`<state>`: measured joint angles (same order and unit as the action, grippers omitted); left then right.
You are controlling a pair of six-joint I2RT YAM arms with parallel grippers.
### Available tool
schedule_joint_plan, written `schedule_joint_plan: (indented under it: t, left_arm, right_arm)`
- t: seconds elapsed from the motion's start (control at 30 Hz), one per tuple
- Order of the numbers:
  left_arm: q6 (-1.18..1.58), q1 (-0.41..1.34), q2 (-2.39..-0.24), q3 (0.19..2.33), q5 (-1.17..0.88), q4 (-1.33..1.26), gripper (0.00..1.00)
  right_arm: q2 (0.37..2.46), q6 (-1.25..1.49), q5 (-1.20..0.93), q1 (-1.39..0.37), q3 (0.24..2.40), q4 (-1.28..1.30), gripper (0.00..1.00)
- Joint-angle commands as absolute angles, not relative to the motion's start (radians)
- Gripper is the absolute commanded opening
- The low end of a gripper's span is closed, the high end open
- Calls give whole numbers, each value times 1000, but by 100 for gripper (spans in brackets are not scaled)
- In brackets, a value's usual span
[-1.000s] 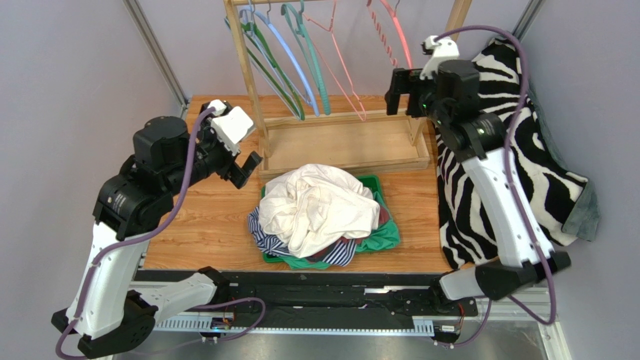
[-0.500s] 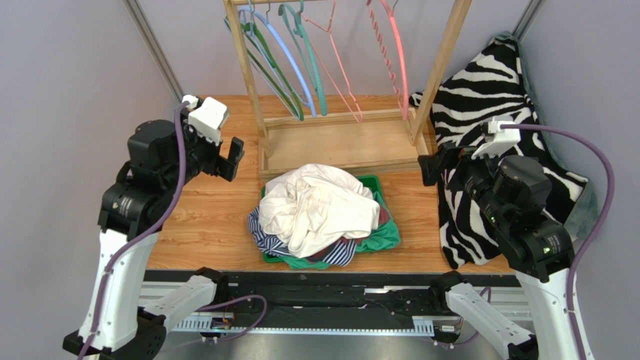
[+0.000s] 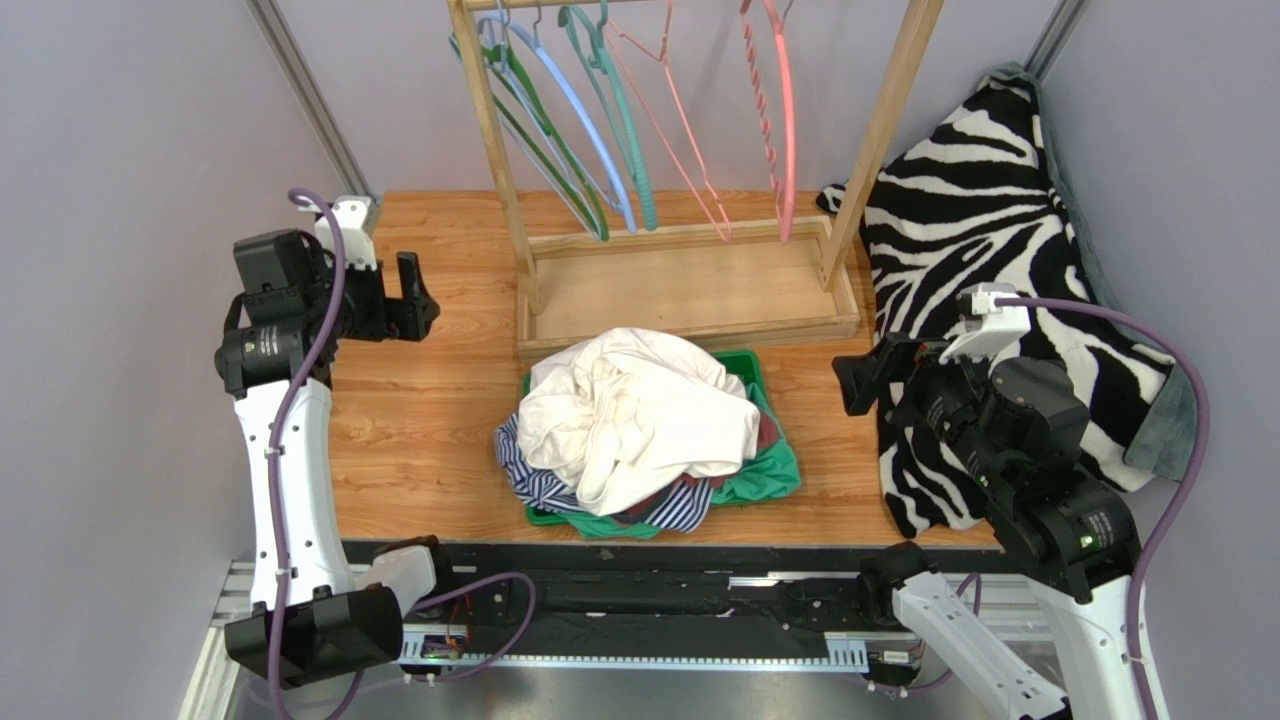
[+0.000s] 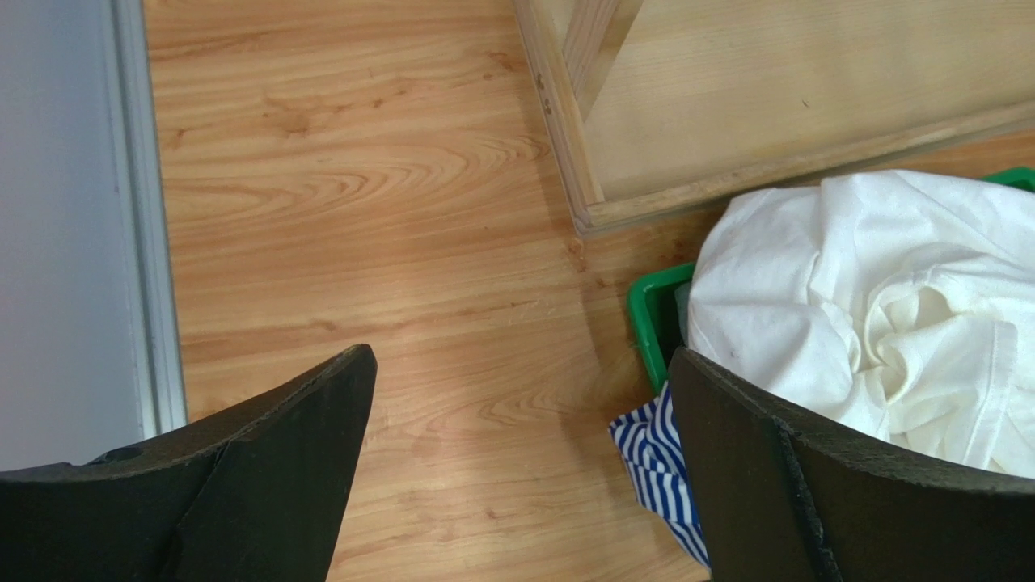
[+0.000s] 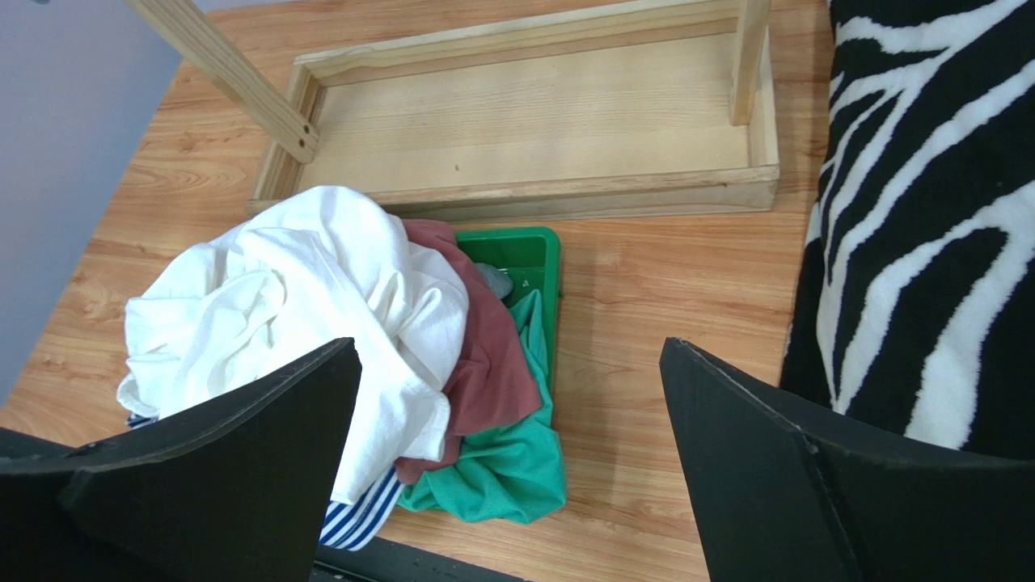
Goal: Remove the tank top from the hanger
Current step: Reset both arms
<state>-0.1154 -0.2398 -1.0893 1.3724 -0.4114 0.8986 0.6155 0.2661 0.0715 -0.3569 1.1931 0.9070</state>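
Removal appears complete; hangers (image 3: 622, 128) hang bare at top.
I note left gripper (image 3: 409, 297) and right gripper (image 3: 860, 375) both wide, empty; garments (image 3: 639, 413) heaped centre; next, only park arms.

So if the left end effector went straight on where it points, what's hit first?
Likely the bare wooden tabletop, just beside the corner of the green plastic bin; the open left end effector frames mostly wood. Depth is unclear from this view.

Pile: white garment (image 3: 639, 413), maroon garment (image 5: 486, 352), green garment (image 5: 510, 467), blue-and-white striped cloth (image 4: 656, 467). Bin (image 5: 522, 249) green. Zebra-print fabric (image 3: 992, 195), black and white. Hangers (image 3: 637, 177): green, blue, teal, pink.
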Motion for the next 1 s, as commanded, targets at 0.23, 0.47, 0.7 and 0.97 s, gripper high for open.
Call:
schedule_joint_plan:
  t: [0.23, 0.47, 0.7, 0.97]
  left_arm:
    - [-57, -270, -1042, 1217, -502, 793, 99]
    - [-40, -287, -1103, 1114, -460, 698, 99]
    - [-90, -356, -1141, 1112, -482, 693, 99]
    - [-146, -359, -1085, 1095, -502, 689, 99]
  right_arm:
    - [663, 319, 14, -359, 1150, 831, 100]
    - [719, 305, 15, -359, 1173, 834, 100]
    - [761, 279, 126, -359, 1184, 848, 100]
    - [788, 279, 114, -359, 1141, 807, 100]
